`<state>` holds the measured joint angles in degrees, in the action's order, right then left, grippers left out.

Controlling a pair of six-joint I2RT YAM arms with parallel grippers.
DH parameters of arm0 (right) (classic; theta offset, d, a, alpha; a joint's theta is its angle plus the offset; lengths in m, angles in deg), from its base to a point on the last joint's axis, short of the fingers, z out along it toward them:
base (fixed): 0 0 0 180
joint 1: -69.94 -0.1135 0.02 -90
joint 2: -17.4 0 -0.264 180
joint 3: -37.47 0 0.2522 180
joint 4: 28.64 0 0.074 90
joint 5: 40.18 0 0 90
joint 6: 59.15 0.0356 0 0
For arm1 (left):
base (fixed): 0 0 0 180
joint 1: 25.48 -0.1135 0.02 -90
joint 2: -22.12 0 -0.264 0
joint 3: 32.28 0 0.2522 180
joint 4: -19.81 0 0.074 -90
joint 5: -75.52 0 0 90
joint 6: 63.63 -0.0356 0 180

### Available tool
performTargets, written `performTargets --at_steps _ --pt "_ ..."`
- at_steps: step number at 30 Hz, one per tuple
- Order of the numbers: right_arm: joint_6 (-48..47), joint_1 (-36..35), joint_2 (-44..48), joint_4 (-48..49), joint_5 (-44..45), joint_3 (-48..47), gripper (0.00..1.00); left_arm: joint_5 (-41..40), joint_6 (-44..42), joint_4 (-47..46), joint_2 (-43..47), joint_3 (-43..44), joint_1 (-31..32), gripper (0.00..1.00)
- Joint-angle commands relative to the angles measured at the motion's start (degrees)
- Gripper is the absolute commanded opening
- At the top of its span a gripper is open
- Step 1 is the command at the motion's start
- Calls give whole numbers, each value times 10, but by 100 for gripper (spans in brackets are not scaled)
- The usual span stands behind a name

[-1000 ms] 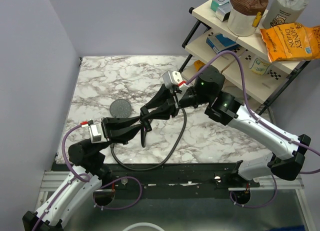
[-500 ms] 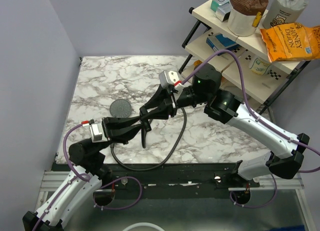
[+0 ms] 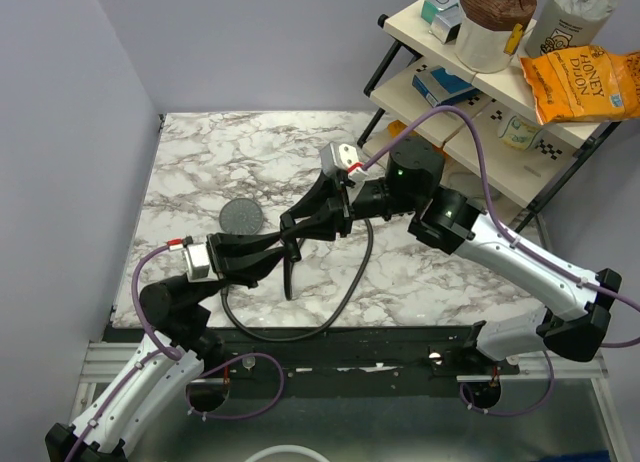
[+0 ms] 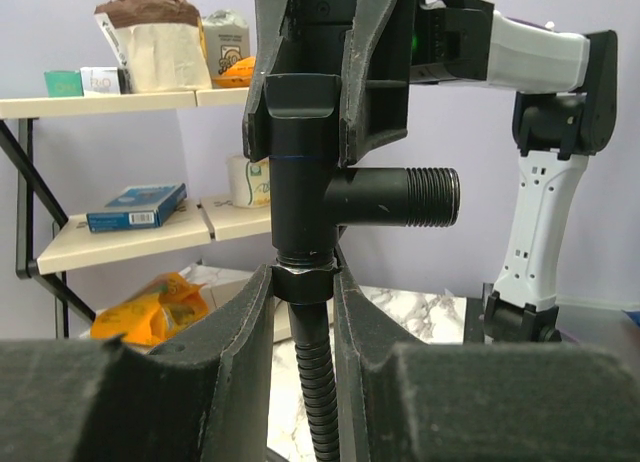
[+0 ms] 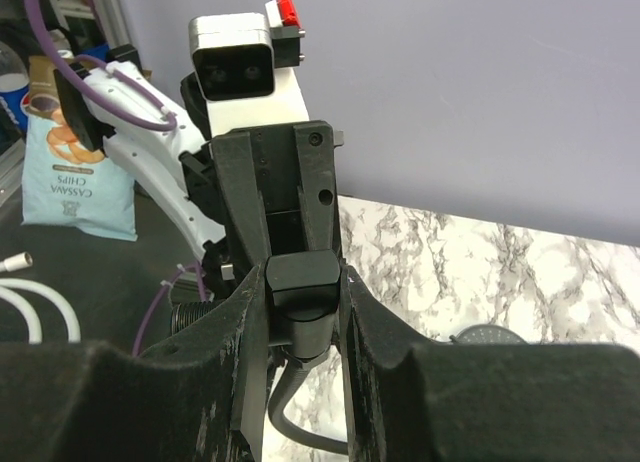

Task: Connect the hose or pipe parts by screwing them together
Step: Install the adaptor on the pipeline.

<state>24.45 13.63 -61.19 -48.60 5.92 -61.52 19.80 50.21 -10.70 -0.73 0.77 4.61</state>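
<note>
Our left pincer point(image 4: 303, 274) is where we are starting: at the bottom centre of the left wrist view we are pinching it narrowly on the end nut point(image 4: 302, 285) of the black hose point(image 4: 320, 392), which is hanging below. Just above, we are gripping the black T-fitting point(image 4: 395, 197) in our right pincer point(image 5: 303, 282), jaws closed on its body. Over the last second we are seeing the right wrist roll slightly while the left also turns a little, so we are judging that the fitting is being screwed onto the nut. Farther back, left of centre in the top view, the shower head point(image 3: 242, 216) is lying on the desk point(image 3: 200, 162), well apart and not yet joined.
</note>
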Motion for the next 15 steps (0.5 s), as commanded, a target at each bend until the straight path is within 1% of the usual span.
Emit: performTargets --at_steps 1,6,10,15 --pt "13 -6 -3 -22 65 39 1 -25 -14 -62 15 22 1 0" --pt "28 -9 15 18 94 72 1 -33 -18 -60 16 23 1 0" --pt "37 -12 17 29 114 82 1 -37 -20 -57 16 26 1 0" --pt "55 -18 18 36 160 89 1 -51 -27 -54 18 29 0 0"
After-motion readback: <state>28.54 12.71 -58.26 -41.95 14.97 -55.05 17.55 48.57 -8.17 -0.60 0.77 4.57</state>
